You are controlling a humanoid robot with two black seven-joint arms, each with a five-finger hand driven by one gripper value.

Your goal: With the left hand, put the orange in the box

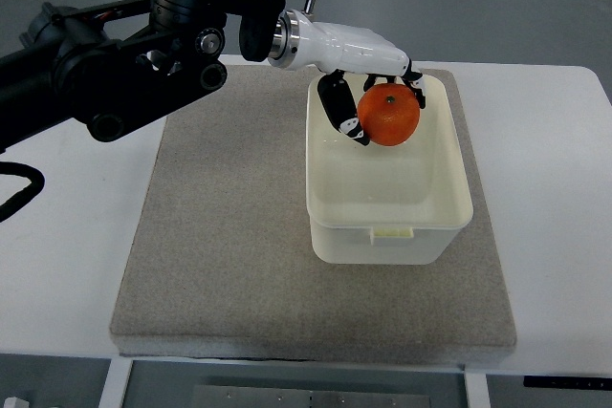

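Nearest me, grey mat (229, 265) lies bare around the white box (387, 226), and I see my left robot hand (368, 78) gripping the orange (389, 114) above its far rim.

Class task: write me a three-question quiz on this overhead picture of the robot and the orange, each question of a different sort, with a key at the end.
1. True or false: the orange already rests on the floor of the white box.
2. Which robot hand holds the orange: A) left robot hand, B) right, C) neither?
3. Fill in: the box stands on a grey ____ spread over the white table.

Key
1. False: the left robot hand grips it above the box's far end.
2. A: its arm comes in from the picture's left.
3. mat
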